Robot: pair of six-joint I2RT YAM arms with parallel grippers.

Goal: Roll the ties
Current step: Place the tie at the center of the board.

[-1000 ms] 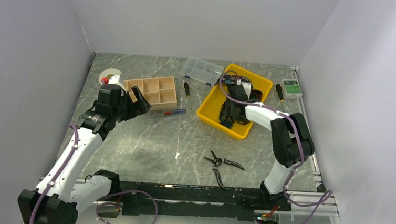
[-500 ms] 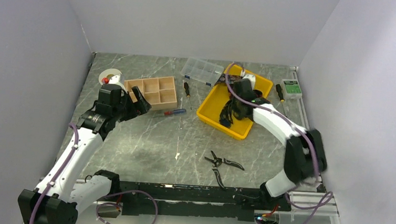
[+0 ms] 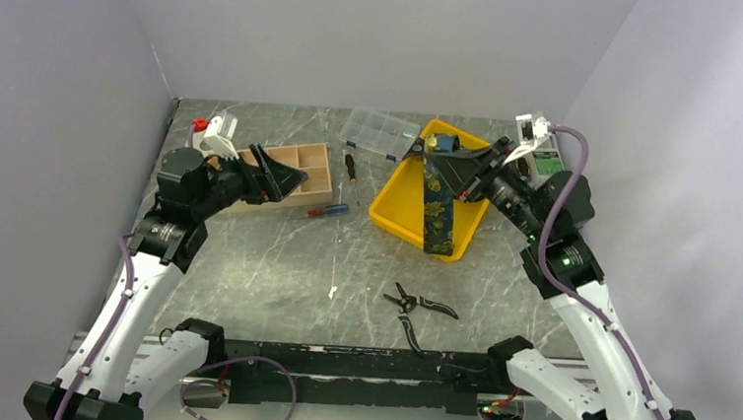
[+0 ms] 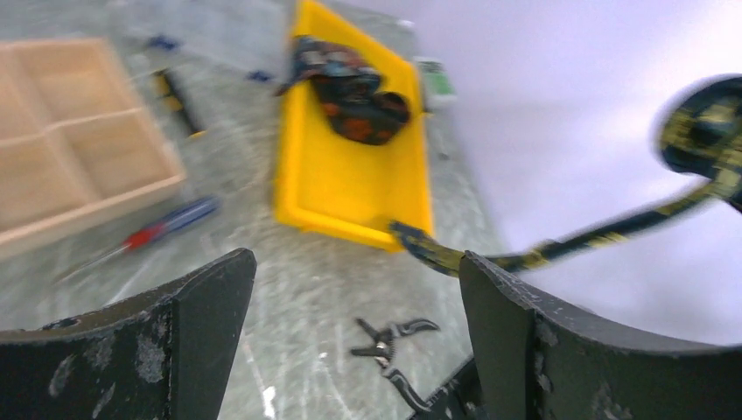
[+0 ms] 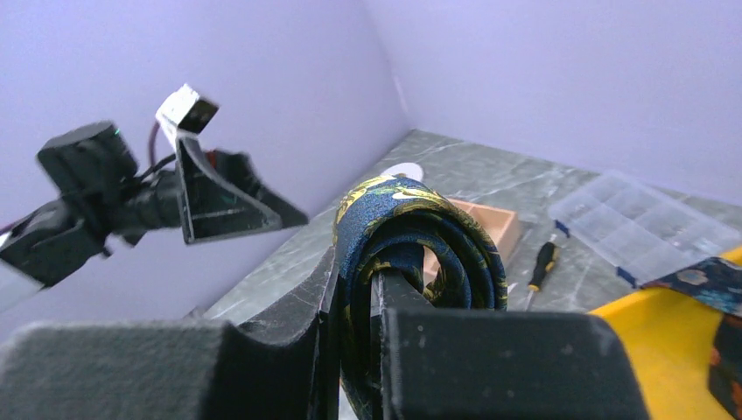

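Note:
My right gripper [image 3: 462, 165] is raised above the yellow bin [image 3: 397, 210] and shut on a navy tie [image 3: 439, 210] with yellow flowers. The tie's top is looped in a loose coil [image 5: 420, 241] round one finger, and its strip hangs down over the bin's front edge. In the left wrist view the same tie [image 4: 612, 232] stretches across the right side. Another tie [image 4: 350, 92], with orange and teal flowers, lies bunched at the bin's far end [image 4: 341, 188]. My left gripper [image 3: 286, 176] is held up over the wooden box, open and empty [image 4: 357, 256].
A wooden compartment box [image 3: 296, 170] sits at the back left and a clear plastic organiser [image 3: 380, 132] behind it. Two screwdrivers [image 3: 351, 169] [image 3: 328, 210] lie between box and bin. Black-handled pliers [image 3: 420, 305] lie near the front. A green device [image 3: 549, 163] stands at the back right.
My right gripper has shut on the tie in the bin and lifted it, and the strip now hangs free. My left arm has risen, its open gripper turned toward the right.

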